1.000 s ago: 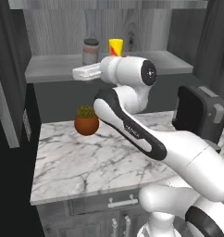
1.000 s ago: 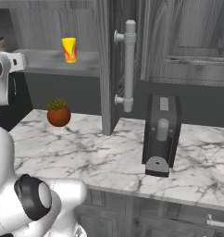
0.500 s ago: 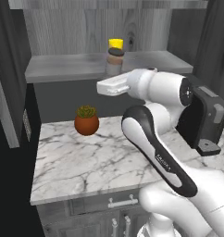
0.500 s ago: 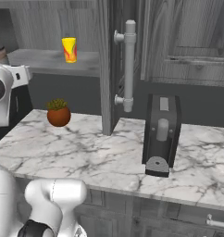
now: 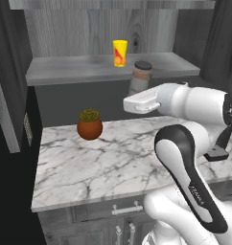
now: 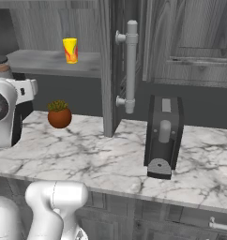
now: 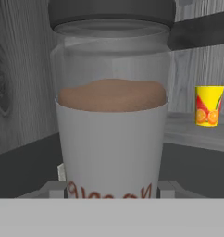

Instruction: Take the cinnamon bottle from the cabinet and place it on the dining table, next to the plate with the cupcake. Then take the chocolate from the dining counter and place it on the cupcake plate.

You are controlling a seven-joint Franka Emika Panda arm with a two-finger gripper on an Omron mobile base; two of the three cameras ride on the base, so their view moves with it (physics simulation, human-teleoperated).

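My gripper [image 5: 137,90] is shut on the cinnamon bottle [image 5: 140,75], a pale shaker with a dark grey cap and brown powder inside. I hold it upright in the air, just in front of the cabinet shelf [image 5: 79,68] and above the marble counter [image 5: 108,162]. In the hand view the cinnamon bottle [image 7: 112,129] looms close between the fingers. At the left edge of the right base view, its cap [image 6: 0,61] pokes up above the hand. The dining table, plate, cupcake and chocolate are out of view.
A yellow cup with red marks [image 5: 120,52] stands on the shelf behind the bottle. A small potted plant [image 5: 89,125] sits on the counter at the left. The open cabinet door with its long handle [image 6: 130,65] and a black appliance [image 6: 163,136] stand to the right.
The arm has drawn the bottle off the shelf, rightward and lower, away from the back panel. The yellow cup has stayed in place.
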